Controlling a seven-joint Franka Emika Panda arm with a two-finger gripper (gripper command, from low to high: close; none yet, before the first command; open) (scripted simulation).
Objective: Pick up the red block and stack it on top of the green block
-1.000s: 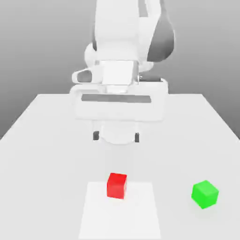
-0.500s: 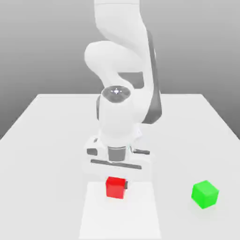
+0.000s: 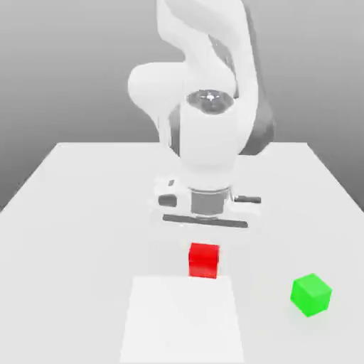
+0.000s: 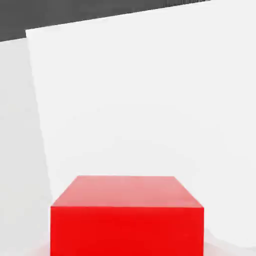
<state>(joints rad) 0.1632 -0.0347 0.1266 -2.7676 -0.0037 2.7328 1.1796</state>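
Since a second ago, when my arm hung high and well back with the tool spread wide, it has come down, closed on the red block point(image 3: 204, 259) and carried it off the pale square mat point(image 3: 182, 320). Half a second ago the block still sat on the mat's far edge; now it hangs past that edge, shifted toward the exterior view's right.

Starting nearest me in the exterior view, the mat lies flat on the white bench point(image 3: 64, 213), in front of the tool and below it. Off to the tool's side, toward the exterior view's right and nearer the camera, sits the green block point(image 3: 311, 295), turned so a corner faces me; it rests on the bench, well apart from the red block and untouched.

Next back is the red block itself, directly beneath the tool point(image 3: 204, 250). I read the tool as clenched on the red block: the cube sits tucked up under the hand's flat bar and clear of the mat, though the fingers themselves are hidden from me behind the cube and the white housing.

From the hand view the red block point(image 4: 127, 215) fills the space just under the tool, its top face level and one side square to the lens, with the mat's pale sheet point(image 4: 150, 100) spread out beyond it.

Farthest back, the arm's white body rises behind the wrist toward the grey backdrop.
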